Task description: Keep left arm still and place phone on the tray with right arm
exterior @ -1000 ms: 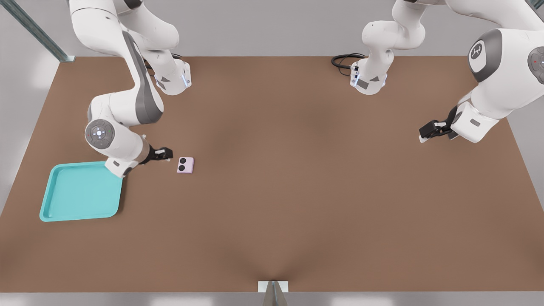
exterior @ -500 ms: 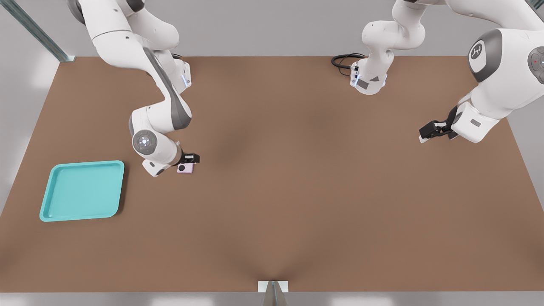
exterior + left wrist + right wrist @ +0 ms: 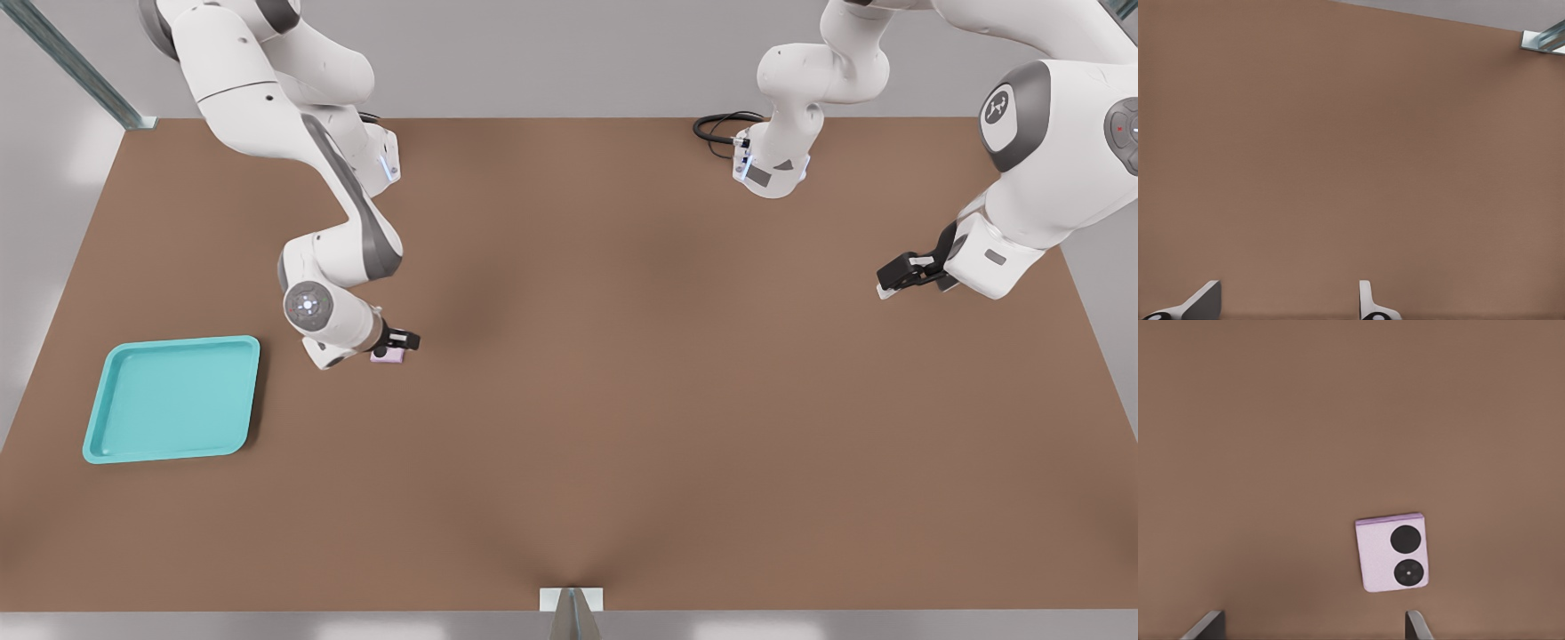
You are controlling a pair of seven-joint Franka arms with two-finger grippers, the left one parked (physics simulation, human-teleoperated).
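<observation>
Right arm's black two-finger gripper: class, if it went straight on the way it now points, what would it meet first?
Probably the small pale pink-lilac phone on the brown table. The open gripper points down over it, fingers apart; the phone lies off-centre, so one finger might touch it first.

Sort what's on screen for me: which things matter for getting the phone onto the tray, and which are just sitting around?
Job:
- phone, flat on the table, lenses up
- tray, off toward the front view's left, nothing in it
- gripper, open, directly above the phone, not yet gripping

Not part of it:
- black cable coiled at the far table edge
</observation>
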